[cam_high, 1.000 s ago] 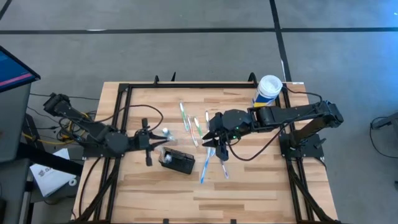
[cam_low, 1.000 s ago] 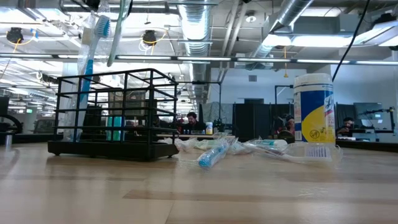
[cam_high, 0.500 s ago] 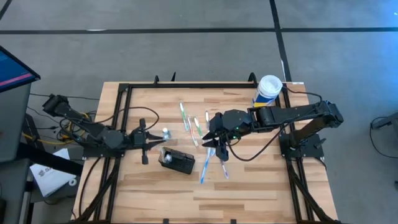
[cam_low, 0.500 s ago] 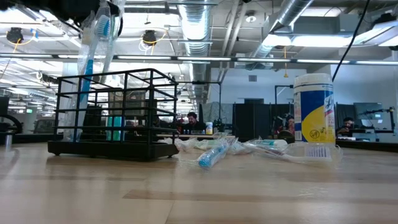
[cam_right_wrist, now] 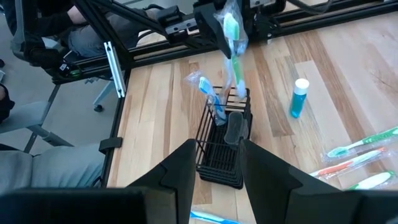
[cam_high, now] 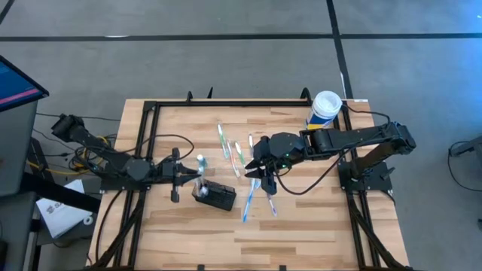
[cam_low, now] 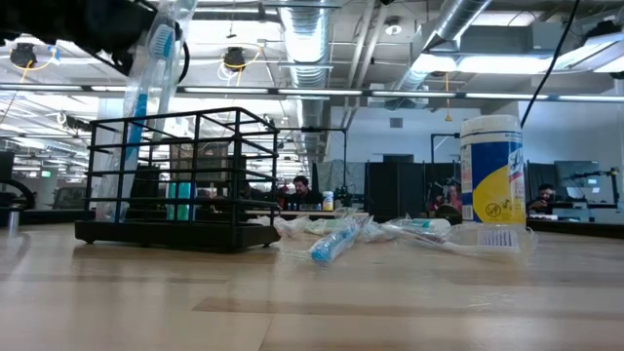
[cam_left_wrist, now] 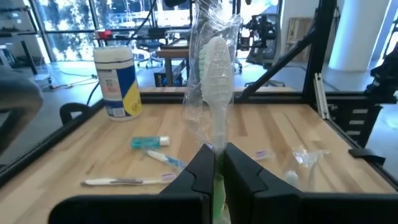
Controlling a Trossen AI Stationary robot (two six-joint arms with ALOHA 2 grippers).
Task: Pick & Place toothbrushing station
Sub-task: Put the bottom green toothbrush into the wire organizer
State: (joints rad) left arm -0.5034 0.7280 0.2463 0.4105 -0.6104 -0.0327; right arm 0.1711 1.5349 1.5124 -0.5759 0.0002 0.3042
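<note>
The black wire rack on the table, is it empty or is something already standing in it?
Not empty. The black wire rack already holds a blue toothbrush standing upright inside, head sticking out the top.

Surface: wooden table (cam_high: pixel 301 226), pale planks, black frame along its edges.
Holder: black wire toothbrushing station (cam_high: pixel 216 194) stands left of centre.
Canister: white-lidded, yellow-and-white canister (cam_high: pixel 324 107) upright at the far right corner.
Loose items: wrapped toothbrushes (cam_high: pixel 233 150) lie scattered mid-table; a blue toothbrush (cam_high: pixel 246 203) lies just right of the holder.
</note>
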